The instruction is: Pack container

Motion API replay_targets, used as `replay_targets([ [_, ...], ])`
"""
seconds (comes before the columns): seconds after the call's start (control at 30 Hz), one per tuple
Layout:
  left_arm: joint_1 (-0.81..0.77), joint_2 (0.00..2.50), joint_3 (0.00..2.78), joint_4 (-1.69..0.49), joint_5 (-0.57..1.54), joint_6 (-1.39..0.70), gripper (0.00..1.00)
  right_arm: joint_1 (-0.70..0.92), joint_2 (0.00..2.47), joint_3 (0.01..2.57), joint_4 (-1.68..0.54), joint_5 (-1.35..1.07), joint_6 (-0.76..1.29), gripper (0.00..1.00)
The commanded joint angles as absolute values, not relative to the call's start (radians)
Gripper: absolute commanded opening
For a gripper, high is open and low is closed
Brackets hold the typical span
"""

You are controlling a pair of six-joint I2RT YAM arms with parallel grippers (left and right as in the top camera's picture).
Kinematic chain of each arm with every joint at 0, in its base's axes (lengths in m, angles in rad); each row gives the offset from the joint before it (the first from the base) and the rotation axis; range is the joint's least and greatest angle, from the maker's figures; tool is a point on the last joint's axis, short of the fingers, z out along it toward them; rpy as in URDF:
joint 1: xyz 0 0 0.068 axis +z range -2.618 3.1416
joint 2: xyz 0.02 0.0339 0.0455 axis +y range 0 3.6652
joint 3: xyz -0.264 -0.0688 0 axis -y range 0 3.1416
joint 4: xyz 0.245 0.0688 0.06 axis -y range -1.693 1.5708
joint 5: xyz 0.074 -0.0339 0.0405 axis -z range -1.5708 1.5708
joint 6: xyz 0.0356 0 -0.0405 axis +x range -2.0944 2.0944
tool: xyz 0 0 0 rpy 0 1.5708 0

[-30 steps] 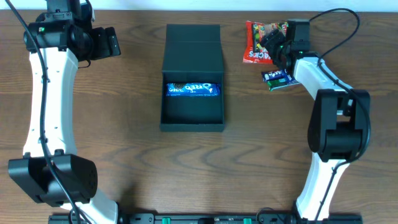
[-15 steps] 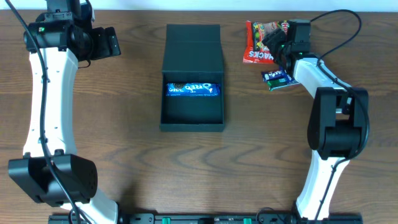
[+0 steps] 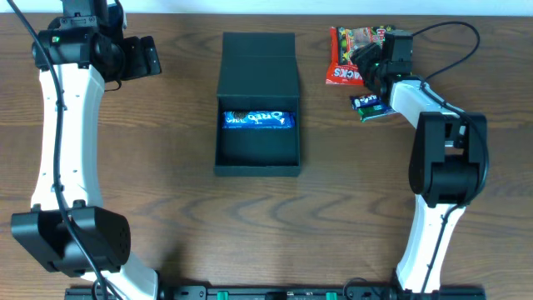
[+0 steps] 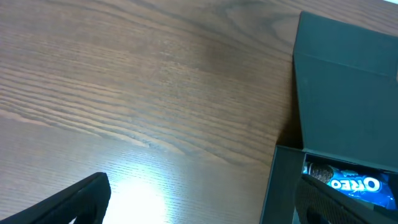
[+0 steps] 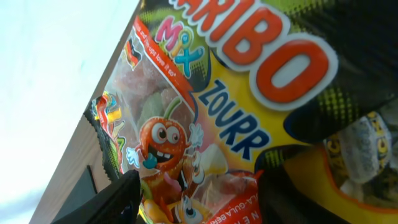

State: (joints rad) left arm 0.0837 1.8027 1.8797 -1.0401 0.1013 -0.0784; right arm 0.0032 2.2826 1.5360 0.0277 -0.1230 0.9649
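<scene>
The dark container (image 3: 218, 142) lies open at the table's middle, its flap lid (image 3: 259, 62) folded back, with a blue Oreo packet (image 3: 258, 119) across its far end. In the left wrist view the container (image 4: 348, 74) and Oreo packet (image 4: 348, 182) sit at the right. My left gripper (image 3: 150, 57) hangs open and empty over bare wood at the far left. My right gripper (image 3: 366, 62) is at the red and yellow Haribo bag (image 3: 346, 58), which still lies on the table. Its jaws stand over the bag (image 5: 236, 93), clear of the bag's left edge.
A small blue and green snack packet (image 3: 371, 106) lies just in front of the Haribo bag, under the right arm's forearm. The table's far edge runs right behind the bag. Both arm bases stand at the near edge.
The right gripper has crept slightly further over the Haribo bag and its jaws have narrowed. The left arm, container and Oreo packet have not moved.
</scene>
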Motion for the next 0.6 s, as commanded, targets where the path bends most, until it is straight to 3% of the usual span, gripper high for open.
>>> replay_targets([
  [0.0,0.086,1.806,1.884,-1.045,0.093,-0.082,0.95,-0.008,2.310,1.538,0.049,-0.109,0.984,0.60],
  [0.03,0.086,1.806,1.884,-1.047,0.093,-0.082,0.95,-0.008,2.310,1.538,0.063,-0.104,0.984,0.57],
  [0.1,0.086,1.806,1.884,-1.049,0.093,-0.082,0.95,-0.008,2.317,1.538,0.089,-0.091,0.989,0.42],
  [0.17,0.086,1.806,1.884,-1.051,0.093,-0.082,0.95,-0.009,2.327,1.538,0.100,-0.090,1.019,0.11],
  [0.2,0.086,1.806,1.884,-1.051,0.093,-0.082,0.95,-0.010,2.333,1.538,0.101,-0.090,1.033,0.02],
  [0.57,0.086,1.806,1.884,-1.056,0.093,-0.082,0.95,-0.014,2.294,1.570,0.105,-0.233,0.949,0.01],
])
